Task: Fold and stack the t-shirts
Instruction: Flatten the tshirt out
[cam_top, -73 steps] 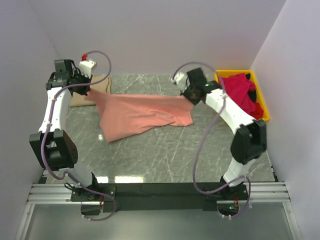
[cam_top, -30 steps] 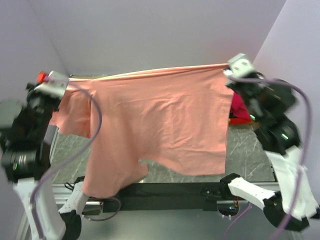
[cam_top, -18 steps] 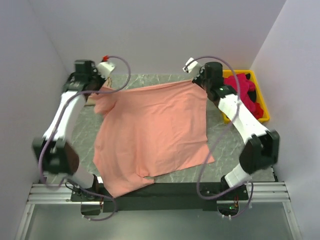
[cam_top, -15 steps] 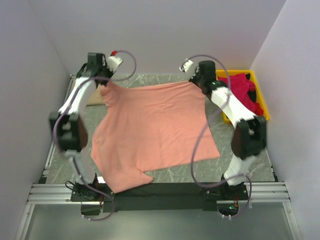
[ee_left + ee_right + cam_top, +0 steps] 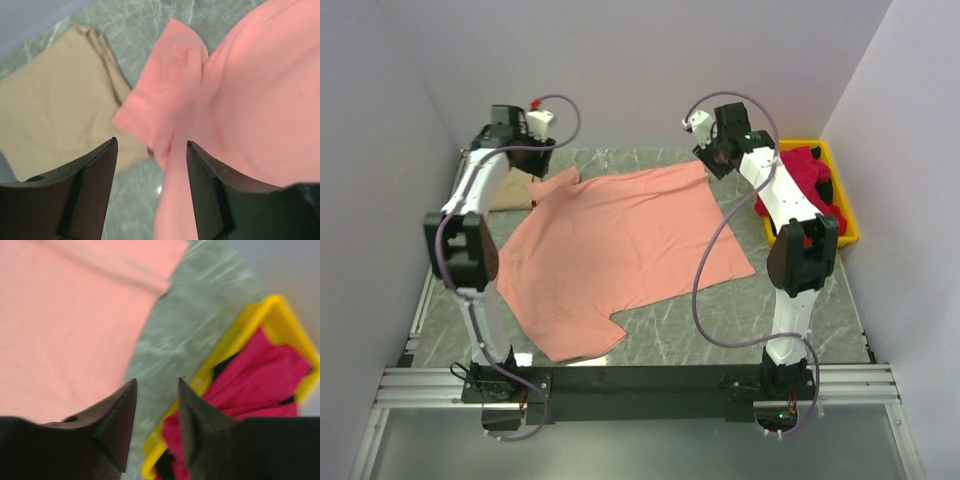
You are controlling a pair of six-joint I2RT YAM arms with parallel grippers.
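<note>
1 salmon-pink t-shirt (image 5: 620, 250), spread flat on the marble table (image 5: 650, 340). Its near sleeve reaches almost to the front edge. The body runs crosswise, with sleeves toward the left and the straight hem toward the right, as far as can be judged.

2 grippers, both at the shirt's far edge.
- Left gripper (image 5: 150, 145): jaws apart, nothing between them, directly above the far sleeve. The cloth extends rightward and nearward from it.
- Right gripper (image 5: 156, 382): jaws apart, empty, above bare table just beside the far hem corner. The shirt lies to its left.

Each arm is nearest its own far corner, so a fold toward the front would likely start there.

1 tan t-shirt (image 5: 55, 110), folded, far left, with the pink sleeve overlapping its edge.

1 yellow bin (image 5: 250, 325), far right, holding crimson t-shirts (image 5: 270, 380).

Writing, brands, labels: 0 readable.
</note>
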